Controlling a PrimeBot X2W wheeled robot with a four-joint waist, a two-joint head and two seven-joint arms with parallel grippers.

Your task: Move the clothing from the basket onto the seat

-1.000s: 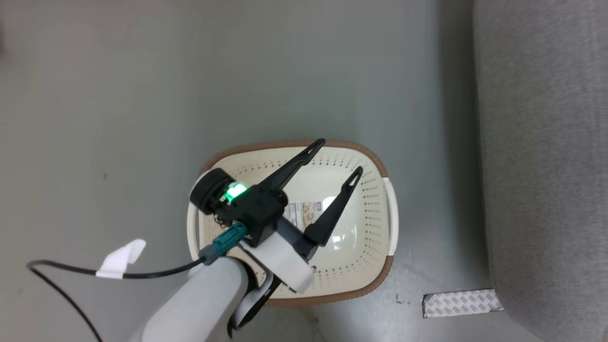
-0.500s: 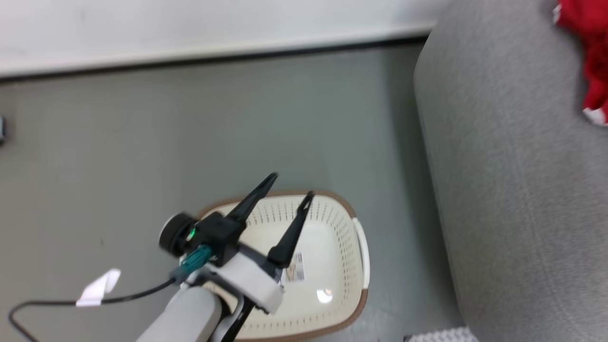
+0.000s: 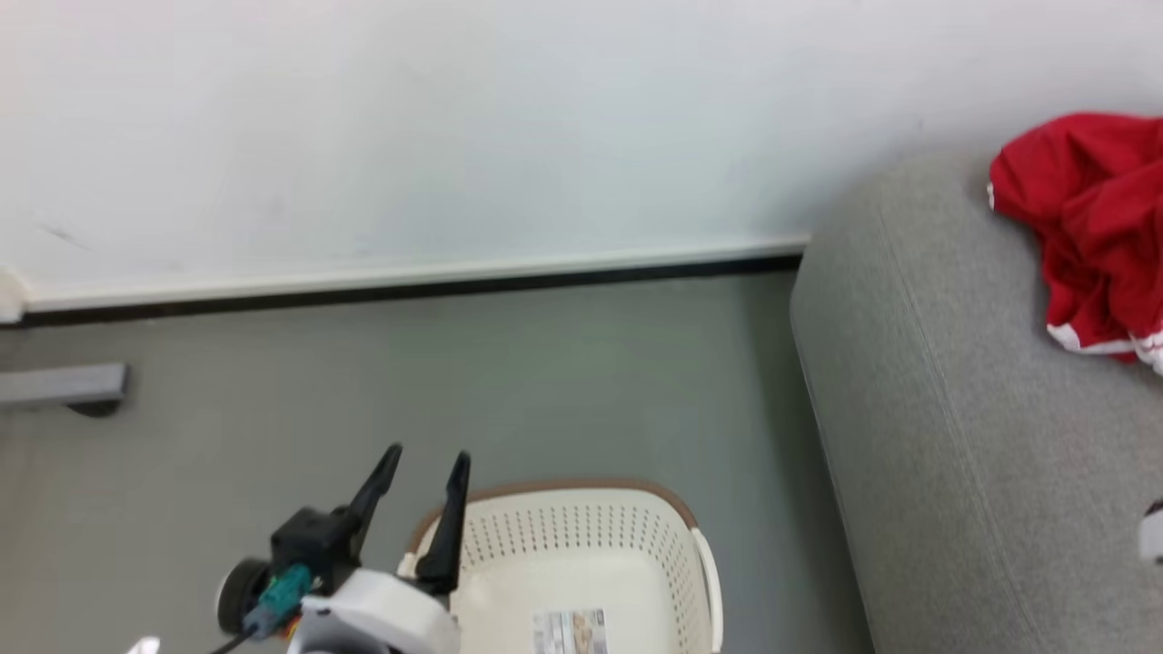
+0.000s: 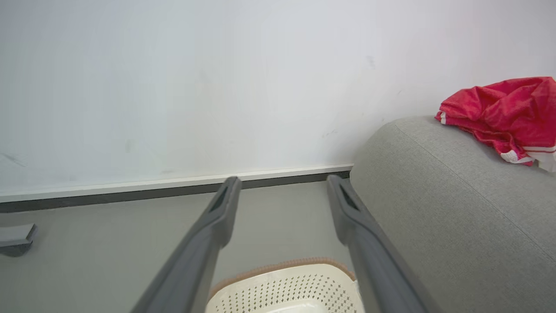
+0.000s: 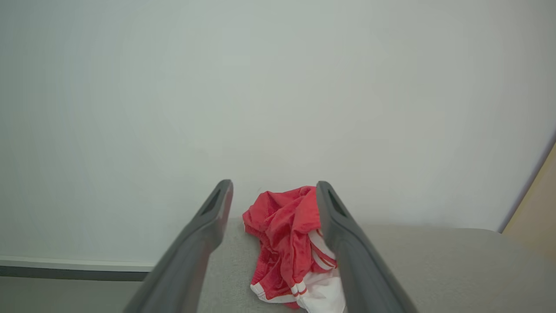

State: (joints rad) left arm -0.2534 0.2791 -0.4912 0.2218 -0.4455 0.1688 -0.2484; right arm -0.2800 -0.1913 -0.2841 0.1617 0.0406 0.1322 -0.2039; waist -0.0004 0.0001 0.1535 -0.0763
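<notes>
The red clothing (image 3: 1090, 227) with white stripe trim lies bunched on the grey seat (image 3: 954, 436) near the wall, also seen as clothing (image 4: 499, 113) on the seat (image 4: 434, 217) and as clothing (image 5: 286, 243) on the seat (image 5: 434, 269). The cream basket (image 3: 581, 563) with a brown rim stands on the floor left of the seat, holding no garment, just a paper label. My left gripper (image 3: 427, 463) hangs open over the basket's far left corner, nothing between its fingers. My right gripper (image 5: 273, 191) is open above the seat, its fingers framing the clothing ahead without touching it.
A white wall (image 3: 409, 136) with a dark baseboard runs behind the grey floor (image 3: 454, 381). A grey block (image 3: 64, 386) sits on the floor at far left. A small white part (image 3: 1152, 531) shows at the right edge over the seat.
The head camera has tilted up, bringing the wall and the clothing on the seat into view. My left gripper has drawn back toward the basket's far left corner, its fingers still open.
</notes>
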